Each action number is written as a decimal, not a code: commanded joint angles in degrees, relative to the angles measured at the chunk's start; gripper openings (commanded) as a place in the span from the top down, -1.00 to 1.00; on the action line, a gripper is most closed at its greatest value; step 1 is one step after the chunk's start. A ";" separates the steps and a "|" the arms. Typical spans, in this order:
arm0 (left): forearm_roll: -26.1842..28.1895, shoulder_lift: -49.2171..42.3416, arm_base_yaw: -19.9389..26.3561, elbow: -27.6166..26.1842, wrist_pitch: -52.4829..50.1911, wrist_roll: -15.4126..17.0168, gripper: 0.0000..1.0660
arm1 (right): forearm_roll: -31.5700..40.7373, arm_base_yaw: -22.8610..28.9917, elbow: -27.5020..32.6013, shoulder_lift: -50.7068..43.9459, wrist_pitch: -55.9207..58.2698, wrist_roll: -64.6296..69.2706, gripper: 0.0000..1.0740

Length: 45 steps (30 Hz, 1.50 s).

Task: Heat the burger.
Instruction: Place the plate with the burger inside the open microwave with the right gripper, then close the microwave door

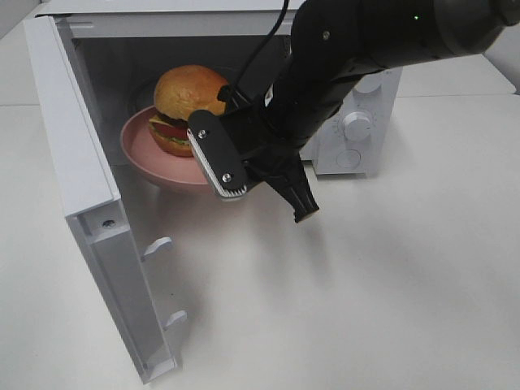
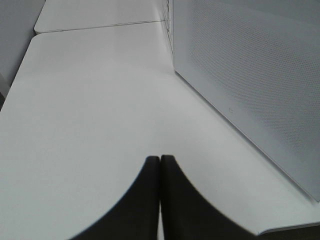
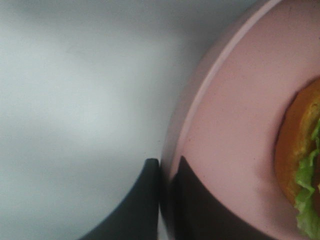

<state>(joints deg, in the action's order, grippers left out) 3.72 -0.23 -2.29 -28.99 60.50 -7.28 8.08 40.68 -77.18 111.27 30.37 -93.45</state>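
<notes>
From above: you have free white table (image 1: pixel 390 276) on the right; the open door (image 1: pixel 81 162) walls the left. The burger (image 1: pixel 188 101) sits on a plate (image 1: pixel 146 148) in the microwave (image 1: pixel 357 122) mouth.

Left wrist: left claw (image 2: pixel 160 162) together over the table.

Right wrist: right claw (image 3: pixel 165 167) pinches the plate rim.

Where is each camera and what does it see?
Exterior high: up above, looking down at open microwave, burger, pink plate; right arm shows.
Left wrist: behind shut left gripper, facing table, microwave side.
Right wrist: behind right gripper, which pinches the pink plate rim.
Exterior high, right wrist share: pink plate, burger.
</notes>
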 commanded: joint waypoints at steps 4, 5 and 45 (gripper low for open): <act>0.40 -1.20 0.11 0.11 -0.80 -0.11 0.99 | 0.40 -0.06 -11.52 5.33 2.64 3.84 1.00; 0.40 -1.20 0.11 0.11 -0.80 -0.11 0.99 | 0.40 -0.06 -11.52 5.33 2.64 3.84 1.00; 0.40 -1.20 0.11 0.11 -0.80 -0.11 0.99 | -2.12 -2.69 -32.77 20.11 13.75 39.30 0.20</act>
<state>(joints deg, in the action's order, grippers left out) 3.72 -0.23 -2.29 -28.99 60.50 -7.28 5.50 37.99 -109.49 131.78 43.43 -55.12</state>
